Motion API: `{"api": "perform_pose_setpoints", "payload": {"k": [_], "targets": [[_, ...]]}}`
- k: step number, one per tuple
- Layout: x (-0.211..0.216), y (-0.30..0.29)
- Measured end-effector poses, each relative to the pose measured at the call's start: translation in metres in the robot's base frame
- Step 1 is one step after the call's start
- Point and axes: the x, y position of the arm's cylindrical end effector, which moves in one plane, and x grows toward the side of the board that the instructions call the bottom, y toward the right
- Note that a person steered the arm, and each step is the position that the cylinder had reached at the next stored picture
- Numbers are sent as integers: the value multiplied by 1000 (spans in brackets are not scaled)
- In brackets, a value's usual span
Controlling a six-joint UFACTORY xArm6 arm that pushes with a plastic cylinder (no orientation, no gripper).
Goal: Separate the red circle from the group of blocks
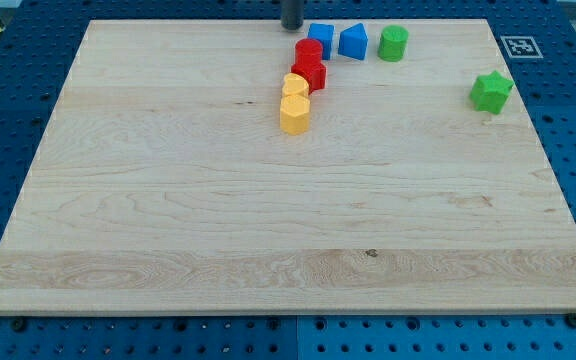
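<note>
Approach step: my tip (292, 26), a bare rod with no fingers to report, sits at 11 o'clock of the red circle (308, 50), which touches the red block (310, 74); next push likely needs repositioning.

**Rod cropped, several blocks partly covered**

The view's top edge cut off the rod above my tip (292, 26). The red circle (308, 49) hid the lower left of a blue block (321, 37), its shape unclear. The second red block (310, 73) and two yellow blocks (295, 84) (294, 115) overlapped, shapes uncertain
</note>
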Motion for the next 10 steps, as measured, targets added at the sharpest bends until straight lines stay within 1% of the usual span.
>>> {"api": "perform_pose_setpoints", "payload": {"k": [1,2,4,5,6,7,8,9,10], "targets": [[30,-4],[62,10],[79,93],[92,120],[94,111],[94,72],[85,39],[59,35],[53,84]]}}
